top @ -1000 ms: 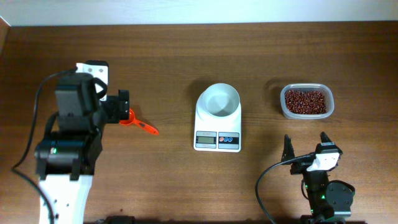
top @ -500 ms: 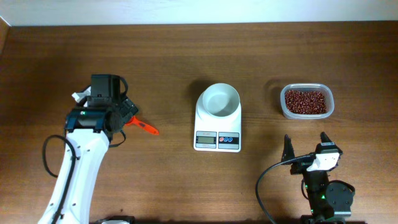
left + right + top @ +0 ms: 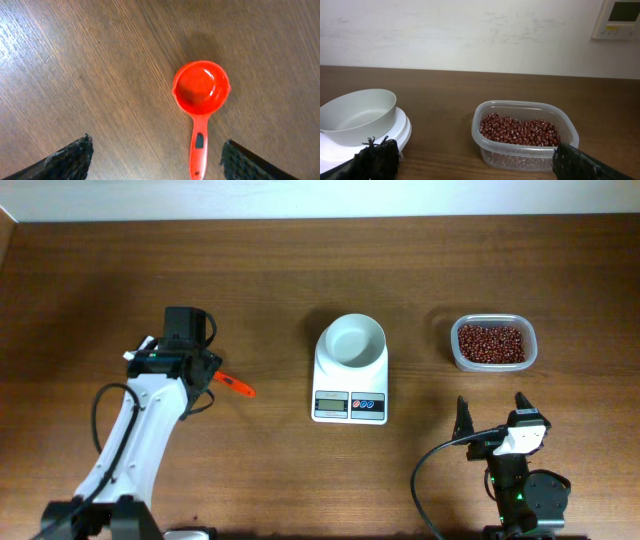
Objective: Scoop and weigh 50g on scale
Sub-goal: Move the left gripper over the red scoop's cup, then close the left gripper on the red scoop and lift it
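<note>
A red-orange scoop (image 3: 201, 90) lies empty on the wooden table, its handle (image 3: 197, 145) pointing toward my left gripper (image 3: 157, 156). The jaws stand open, one on each side of the handle's end without touching it; the handle lies nearer the right finger. From overhead, the left gripper (image 3: 197, 368) covers the scoop's cup and only the handle (image 3: 236, 386) shows. The white scale (image 3: 350, 402) with its empty round bowl (image 3: 352, 340) stands mid-table. My right gripper (image 3: 492, 416) stays open near the front edge, nothing between its fingers (image 3: 375, 159).
A clear plastic tub of red-brown beans (image 3: 492, 343) sits right of the scale, straight ahead of the right gripper (image 3: 475, 161); the tub (image 3: 525, 131) and the bowl (image 3: 357, 112) show in the right wrist view. A wall runs behind the table.
My left arm has swung right and down, and its gripper now points down over the scoop's handle, jaws slightly narrower. The right arm, scale and tub have not moved.
</note>
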Tool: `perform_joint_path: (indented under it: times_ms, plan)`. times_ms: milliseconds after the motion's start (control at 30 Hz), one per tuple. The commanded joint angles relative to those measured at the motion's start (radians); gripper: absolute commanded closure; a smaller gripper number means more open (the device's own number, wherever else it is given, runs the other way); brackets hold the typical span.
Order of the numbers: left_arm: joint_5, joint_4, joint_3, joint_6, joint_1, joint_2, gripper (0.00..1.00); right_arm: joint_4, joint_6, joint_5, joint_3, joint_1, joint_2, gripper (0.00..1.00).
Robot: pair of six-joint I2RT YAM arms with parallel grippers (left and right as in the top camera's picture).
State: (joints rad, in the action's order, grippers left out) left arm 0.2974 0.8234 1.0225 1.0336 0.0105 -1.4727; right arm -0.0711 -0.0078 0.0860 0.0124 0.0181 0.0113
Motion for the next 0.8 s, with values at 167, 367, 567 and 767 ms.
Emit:
perform_joint_path:
  times_ms: [167, 367, 567, 767]
  plan:
    - [0.081, -0.1, -0.009, 0.027, -0.007, -0.208, 0.35, -0.003, -0.004, -0.009, -0.007, -0.006, -0.008, 0.01]
    - [0.078, -0.166, -0.009, 0.006, -0.079, -0.264, 0.46, -0.003, -0.004, -0.009, -0.007, -0.006, -0.008, 0.01]
    - [-0.006, -0.257, -0.009, -0.113, -0.081, -0.289, 0.43, -0.003, -0.004, -0.009, -0.007, -0.006, -0.008, 0.01]
    - [-0.044, -0.272, -0.009, -0.112, -0.081, -0.289, 0.44, -0.003, -0.004, -0.009, -0.007, -0.006, -0.008, 0.01]
